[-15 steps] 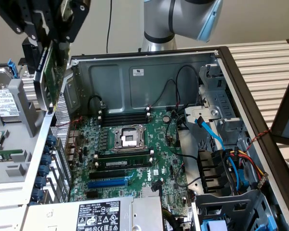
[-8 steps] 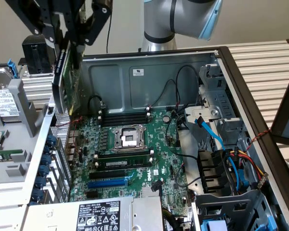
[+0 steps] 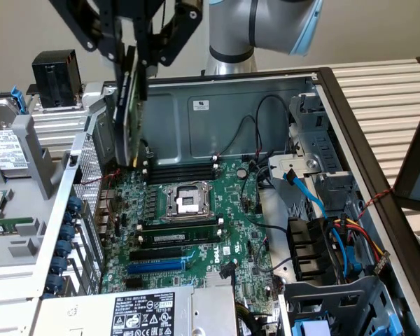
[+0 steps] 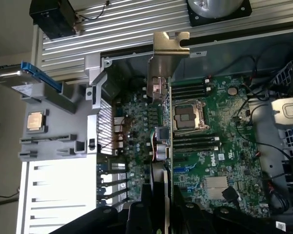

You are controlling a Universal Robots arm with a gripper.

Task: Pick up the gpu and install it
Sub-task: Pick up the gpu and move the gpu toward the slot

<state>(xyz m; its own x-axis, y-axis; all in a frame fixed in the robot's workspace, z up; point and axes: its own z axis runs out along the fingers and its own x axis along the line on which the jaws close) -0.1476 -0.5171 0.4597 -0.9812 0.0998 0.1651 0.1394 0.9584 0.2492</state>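
The gripper [image 3: 135,56] clamps the gpu [image 3: 126,119] edge-down above the motherboard [image 3: 227,199], just beside the perforated case wall [image 3: 91,171].

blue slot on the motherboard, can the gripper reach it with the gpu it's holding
Probably yes. The gripper holds the gpu edge-on above the motherboard, and the blue slot lies bare in the open case, with no cable or part standing over it.

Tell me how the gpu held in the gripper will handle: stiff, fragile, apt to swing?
Probably stiff: the gpu hangs unbent on edge from the gripper, without visible sag. It may pivot if bumped, being clamped only at its upper edge. Likely fragile: its thin metal bracket sticks out unprotected above the motherboard.
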